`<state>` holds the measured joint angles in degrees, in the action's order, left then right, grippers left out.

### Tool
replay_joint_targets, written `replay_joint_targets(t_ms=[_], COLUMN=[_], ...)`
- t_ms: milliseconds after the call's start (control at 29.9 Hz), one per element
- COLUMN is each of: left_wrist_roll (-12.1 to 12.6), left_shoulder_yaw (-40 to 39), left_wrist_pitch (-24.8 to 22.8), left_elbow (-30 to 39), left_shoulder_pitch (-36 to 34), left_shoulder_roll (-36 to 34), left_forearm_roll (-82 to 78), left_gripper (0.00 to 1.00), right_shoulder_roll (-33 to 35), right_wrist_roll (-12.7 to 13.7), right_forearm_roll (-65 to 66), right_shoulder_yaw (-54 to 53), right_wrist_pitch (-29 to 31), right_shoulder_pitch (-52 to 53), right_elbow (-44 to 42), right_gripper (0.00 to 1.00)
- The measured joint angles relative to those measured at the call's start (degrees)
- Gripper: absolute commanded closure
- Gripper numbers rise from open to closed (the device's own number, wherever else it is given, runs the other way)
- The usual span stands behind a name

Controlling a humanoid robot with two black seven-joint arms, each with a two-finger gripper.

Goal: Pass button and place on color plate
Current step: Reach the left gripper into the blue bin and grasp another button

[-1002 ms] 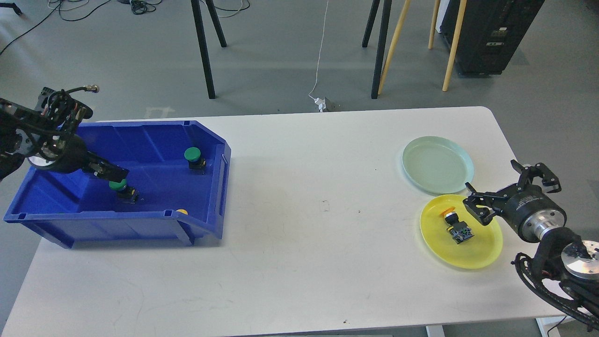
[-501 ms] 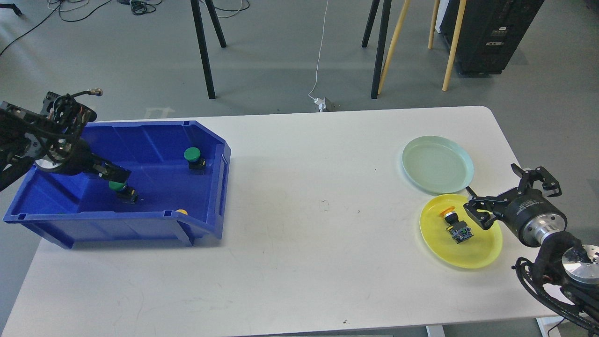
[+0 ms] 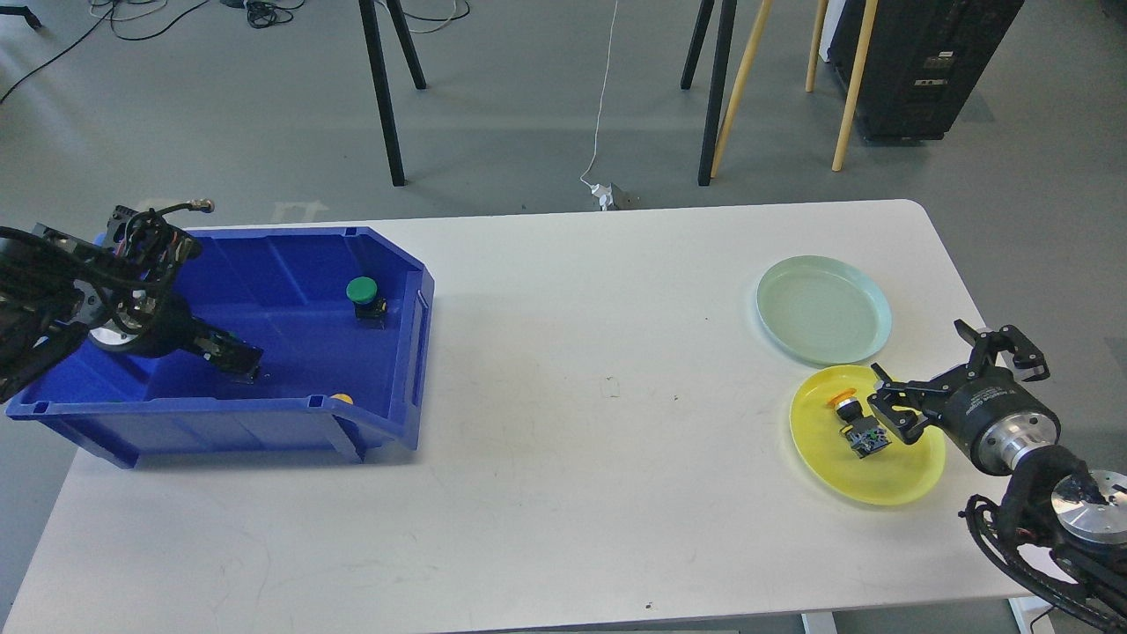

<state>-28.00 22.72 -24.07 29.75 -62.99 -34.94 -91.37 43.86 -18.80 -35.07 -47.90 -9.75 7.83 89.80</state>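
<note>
Left hand (image 3: pixel 236 359), grip unclear, deep in blue bin (image 3: pixel 290 255) near green button (image 3: pixel 364 297); right hand (image 3: pixel 953 380) spread

Beyond white table (image 3: pixel 563 493): black stand legs (image 3: pixel 384 88), wooden legs (image 3: pixel 741 84), black cabinet (image 3: pixel 920 62), floor cables (image 3: pixel 176 13).

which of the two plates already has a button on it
The yellow plate, nearer the right claw, holds a button lying on its side. The pale green plate behind it is bare.

Setting: robotics lab or workshop
Floor: bare grey concrete, loose cables (image 3: pixel 141 18), a white cord (image 3: pixel 603 106)
Furnishings: white worktable (image 3: pixel 563 493), tripod legs (image 3: pixel 387 88), black equipment cabinet (image 3: pixel 924 62)
</note>
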Motion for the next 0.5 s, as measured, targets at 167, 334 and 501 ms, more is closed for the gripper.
replay_joint_targets(t_ms=[167, 334, 501], left_wrist_roll=[0.0, 0.0, 0.0], left_shoulder_yaw=[0.0, 0.0, 0.0], left_wrist_pitch=[0.0, 1.0, 2.2], left_elbow=[-1.6, -3.8, -4.7], left_shoulder_pitch=[0.5, 1.3, 1.8], left_shoulder_roll=[1.4, 2.6, 2.9], left_forearm_roll=[0.4, 2.0, 2.7], left_gripper=[0.07, 0.09, 0.16], right_shoulder_roll=[0.0, 0.0, 0.0], right_wrist_roll=[0.0, 0.0, 0.0], right_forearm_roll=[0.0, 0.0, 0.2], right_shoulder_yaw=[0.0, 0.0, 0.0], right_wrist_pitch=[0.0, 0.0, 0.1], right_shoulder_pitch=[-0.3, -0.8, -1.1], right_elbow=[0.0, 0.0, 0.0], right_gripper=[0.00, 0.00, 0.00])
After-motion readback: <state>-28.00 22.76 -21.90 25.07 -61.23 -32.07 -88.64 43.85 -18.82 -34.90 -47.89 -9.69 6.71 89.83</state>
